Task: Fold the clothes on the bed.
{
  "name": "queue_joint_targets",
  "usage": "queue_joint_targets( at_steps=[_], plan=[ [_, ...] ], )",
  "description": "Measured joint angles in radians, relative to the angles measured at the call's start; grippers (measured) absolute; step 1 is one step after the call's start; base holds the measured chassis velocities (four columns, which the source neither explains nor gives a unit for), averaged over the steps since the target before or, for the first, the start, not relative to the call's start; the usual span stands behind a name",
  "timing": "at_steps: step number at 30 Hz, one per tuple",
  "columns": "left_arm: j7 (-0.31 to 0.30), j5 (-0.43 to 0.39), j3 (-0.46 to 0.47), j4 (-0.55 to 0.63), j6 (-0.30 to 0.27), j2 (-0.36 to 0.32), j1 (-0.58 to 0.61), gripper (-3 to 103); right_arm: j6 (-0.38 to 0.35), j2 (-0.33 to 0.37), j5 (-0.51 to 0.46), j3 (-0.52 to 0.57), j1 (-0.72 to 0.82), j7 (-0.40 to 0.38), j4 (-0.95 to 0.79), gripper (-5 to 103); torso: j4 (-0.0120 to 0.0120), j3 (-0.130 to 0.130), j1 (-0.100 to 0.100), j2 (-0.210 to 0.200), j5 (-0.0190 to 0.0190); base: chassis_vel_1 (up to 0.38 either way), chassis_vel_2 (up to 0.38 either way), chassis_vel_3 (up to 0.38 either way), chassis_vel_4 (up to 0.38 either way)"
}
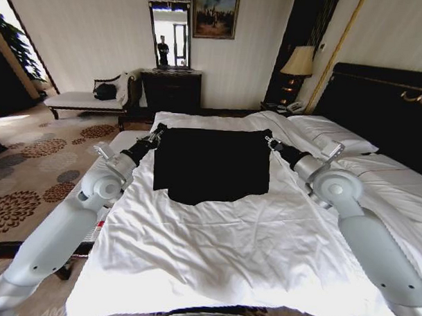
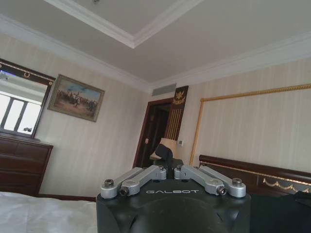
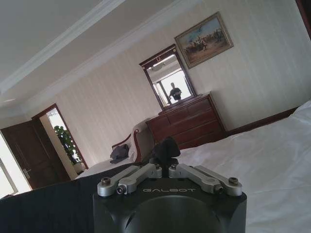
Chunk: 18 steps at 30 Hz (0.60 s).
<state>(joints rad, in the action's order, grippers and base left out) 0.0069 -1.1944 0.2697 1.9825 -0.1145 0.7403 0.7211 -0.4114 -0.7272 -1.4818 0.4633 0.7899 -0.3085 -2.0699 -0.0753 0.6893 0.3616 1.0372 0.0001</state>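
Observation:
The clothes (image 1: pixel 211 165), one black garment, are held up, spread out over the white sheet of the bed (image 1: pixel 215 248). My left gripper (image 1: pixel 158 132) holds the garment's far left corner, and my right gripper (image 1: pixel 270 141) its far right corner. Both arms are stretched out along the garment's sides. In the left wrist view the left gripper (image 2: pixel 165 154) has its fingers pressed together, with black fabric (image 2: pixel 284 213) beside it. In the right wrist view the right gripper (image 3: pixel 167 147) is shut the same way, with the black fabric (image 3: pixel 48 208) alongside. The pinched cloth itself shows above the gripper bodies.
Pillows (image 1: pixel 333 134) and a dark headboard (image 1: pixel 379 108) lie to the right. A dark dresser (image 1: pixel 172 91) with a mirror stands against the far wall, beside a bench (image 1: pixel 85 101) holding a black bag. Patterned carpet (image 1: pixel 37 166) runs along the bed's left side.

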Motion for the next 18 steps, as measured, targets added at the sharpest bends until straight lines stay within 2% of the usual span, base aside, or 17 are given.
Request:
queue_joint_targets(
  at_steps=[2, 6, 7, 8, 11, 12, 15, 18],
  plan=[
    [0.0, -0.003, 0.014, 0.011, -0.003, -0.004, 0.017, 2, -0.003, 0.007, -0.002, 0.013, 0.019, -0.006, -0.018, 1, -0.0002, 0.0, 0.0, 0.0, 0.0001, 0.0, 0.0, 0.0, 0.0],
    [0.0, 0.007, 0.098, 0.067, -0.012, -0.02, 0.139, 2, -0.028, 0.022, -0.021, 0.087, 0.14, -0.062, -0.131, 1, -0.0011, 0.0, 0.0, 0.0, 0.0004, 0.0, 0.0, 0.0, 0.0],
    [0.0, 0.009, 0.125, 0.091, -0.014, -0.024, 0.189, 2, -0.034, 0.022, -0.024, 0.107, 0.17, -0.073, -0.158, 1, -0.0005, 0.0, 0.0, 0.0, -0.0002, 0.0, 0.0, 0.0, 0.0],
    [0.0, 0.009, 0.125, 0.091, -0.014, -0.024, 0.189, 2, -0.034, 0.022, -0.024, 0.107, 0.17, -0.073, -0.158, 1, -0.0005, 0.0, 0.0, 0.0, -0.0002, 0.0, 0.0, 0.0, 0.0],
    [0.0, 0.022, 0.229, 0.179, -0.019, -0.029, 0.349, 2, -0.052, 0.012, -0.03, 0.173, 0.264, -0.098, -0.227, 1, 0.0003, 0.0, 0.0, 0.0, -0.0003, 0.0, 0.0, 0.0, 0.0],
    [0.0, 0.022, 0.229, 0.179, -0.019, -0.029, 0.349, 2, -0.052, 0.012, -0.03, 0.173, 0.264, -0.098, -0.227, 1, 0.0003, 0.0, 0.0, 0.0, -0.0003, 0.0, 0.0, 0.0, 0.0],
    [0.0, 0.021, 0.316, 0.261, -0.026, -0.022, 0.48, 2, -0.071, -0.003, -0.039, 0.219, 0.341, -0.125, -0.287, 1, -0.0003, 0.0, 0.0, 0.0, 0.0001, 0.0, 0.0, 0.0, 0.0],
    [0.0, 0.021, 0.338, 0.29, -0.034, -0.015, 0.533, 2, -0.086, -0.015, -0.049, 0.23, 0.377, -0.141, -0.319, 1, -0.0002, 0.0, 0.0, 0.0, 0.0001, 0.0, 0.0, 0.0, 0.0]
  ],
)
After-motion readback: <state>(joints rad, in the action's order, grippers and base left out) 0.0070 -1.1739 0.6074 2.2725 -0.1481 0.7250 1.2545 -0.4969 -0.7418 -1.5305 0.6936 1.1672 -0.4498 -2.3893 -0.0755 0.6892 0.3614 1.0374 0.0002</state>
